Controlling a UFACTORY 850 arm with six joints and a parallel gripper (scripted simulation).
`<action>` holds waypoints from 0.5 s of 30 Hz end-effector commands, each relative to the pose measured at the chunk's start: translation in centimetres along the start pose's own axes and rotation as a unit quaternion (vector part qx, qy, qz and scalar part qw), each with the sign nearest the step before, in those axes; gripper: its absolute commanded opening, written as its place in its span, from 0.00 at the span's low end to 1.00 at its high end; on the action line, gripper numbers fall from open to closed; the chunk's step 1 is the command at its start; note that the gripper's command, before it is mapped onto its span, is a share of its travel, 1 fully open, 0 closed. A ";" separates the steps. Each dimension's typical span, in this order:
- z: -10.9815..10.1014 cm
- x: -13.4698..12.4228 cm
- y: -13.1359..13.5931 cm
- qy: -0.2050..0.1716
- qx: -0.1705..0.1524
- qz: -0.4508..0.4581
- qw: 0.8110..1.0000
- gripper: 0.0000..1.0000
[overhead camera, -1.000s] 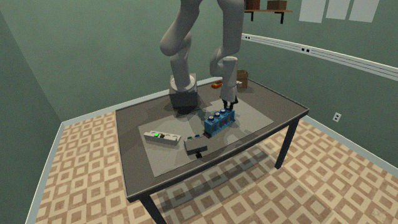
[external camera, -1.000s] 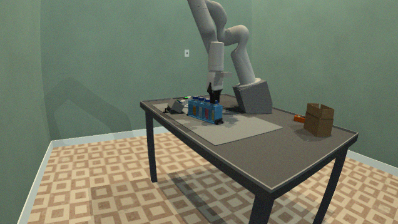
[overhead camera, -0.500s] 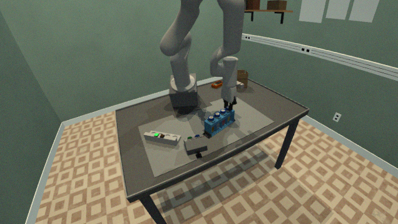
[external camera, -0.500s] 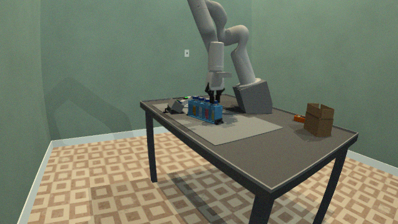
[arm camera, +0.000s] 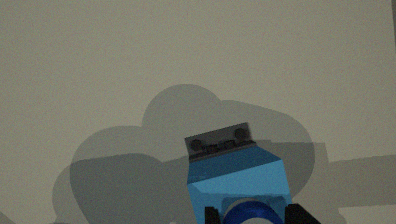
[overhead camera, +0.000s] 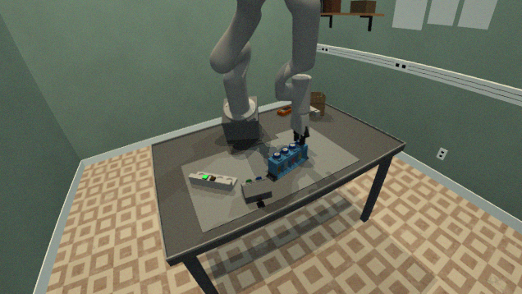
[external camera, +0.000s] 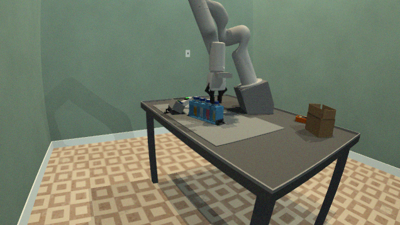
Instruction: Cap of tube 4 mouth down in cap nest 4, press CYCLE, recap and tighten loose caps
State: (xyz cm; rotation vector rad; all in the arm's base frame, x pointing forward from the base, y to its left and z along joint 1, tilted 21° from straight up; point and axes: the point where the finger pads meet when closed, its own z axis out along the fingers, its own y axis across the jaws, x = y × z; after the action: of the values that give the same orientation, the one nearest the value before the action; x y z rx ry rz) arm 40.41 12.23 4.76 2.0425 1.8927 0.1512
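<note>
Across the pale mat (overhead camera: 222,213) (external camera: 245,132) (arm camera: 100,50), at nine o'clock from the decapping station (overhead camera: 271,167) (external camera: 220,110) (arm camera: 240,180) in the top view, green lamp (overhead camera: 205,176) lit. At the station's one-o'clock end, cap 4 (overhead camera: 298,142) (external camera: 216,102) (arm camera: 250,205) back on its tube; gripper (overhead camera: 299,142) (external camera: 216,102) (arm camera: 253,215) released around it. Probably mid-recapping: needs turning back, regripping, tightening to the stop, then checking the others.

the decapping station (overhead camera: 288,161) (external camera: 205,115) (arm camera: 240,177) is blue, the fingers (overhead camera: 301,141) (external camera: 216,101) black.

The wrist view's lower edge cuts off the fingers (overhead camera: 301,140) (external camera: 216,100) and tube 4's cap (external camera: 216,103) (arm camera: 252,209). Tube 4's thread is hidden.
</note>
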 end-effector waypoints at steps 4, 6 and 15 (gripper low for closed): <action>0.0 0.0 0.1 0.001 -0.002 0.001 1.000 0.46; -0.3 0.0 0.1 0.001 -0.002 0.001 1.000 0.46; -2.7 0.0 0.1 0.001 -0.002 0.001 1.000 0.46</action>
State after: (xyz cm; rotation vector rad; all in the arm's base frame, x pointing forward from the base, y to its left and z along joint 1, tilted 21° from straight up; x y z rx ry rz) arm 39.94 12.54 6.24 2.0426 1.8916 0.1618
